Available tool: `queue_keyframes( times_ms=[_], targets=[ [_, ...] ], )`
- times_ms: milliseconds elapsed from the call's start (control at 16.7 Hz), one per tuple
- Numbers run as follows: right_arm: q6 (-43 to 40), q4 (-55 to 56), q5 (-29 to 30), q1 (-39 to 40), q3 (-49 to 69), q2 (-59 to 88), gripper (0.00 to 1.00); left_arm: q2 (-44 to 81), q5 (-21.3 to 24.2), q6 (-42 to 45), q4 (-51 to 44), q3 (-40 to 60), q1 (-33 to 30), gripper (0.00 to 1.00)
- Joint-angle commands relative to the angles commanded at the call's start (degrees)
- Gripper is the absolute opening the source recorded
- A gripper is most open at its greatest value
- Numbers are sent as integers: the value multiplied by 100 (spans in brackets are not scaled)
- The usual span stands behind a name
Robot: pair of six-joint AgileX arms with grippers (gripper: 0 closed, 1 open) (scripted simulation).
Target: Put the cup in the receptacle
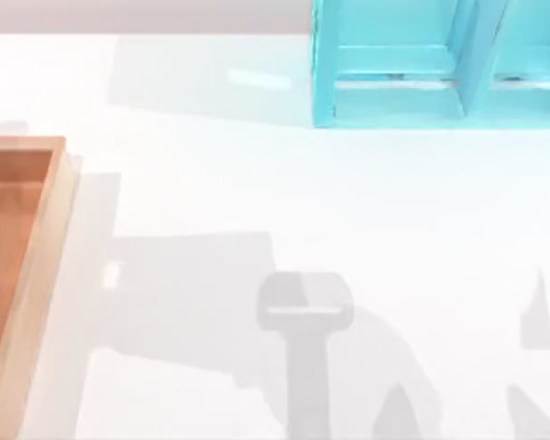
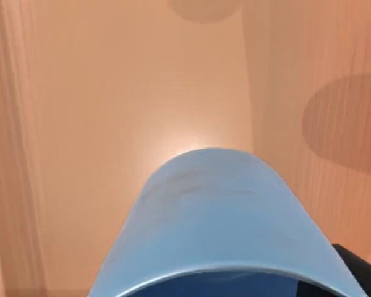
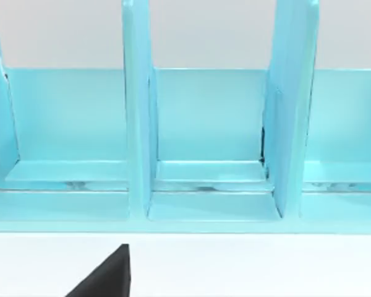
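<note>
The blue cup looms close in the left wrist view, its rim toward the camera, hanging over the orange-brown floor of the receptacle. My left gripper is shut on it, and one dark fingertip shows beside the cup. In the top view the receptacle lies at the table's left edge, with its light wooden rim showing. A dark part of my right gripper shows low in the right wrist view, facing the turquoise shelf.
A turquoise shelf unit with upright dividers stands at the back right of the white table. Grey arm shadows fall across the table's front middle and right.
</note>
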Motion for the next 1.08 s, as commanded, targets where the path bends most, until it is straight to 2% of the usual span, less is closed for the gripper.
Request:
queue_keyframes(
  times_ms=[300,600,1080],
  targets=[
    [0,0,0,0,0,0,100,80,3,124,935,-882,117,0],
    [0,0,0,0,0,0,100,86,5,135,1009,-954,130,0],
    [0,0,0,0,0,0,100,86,5,135,1009,-954,130,60]
  ],
)
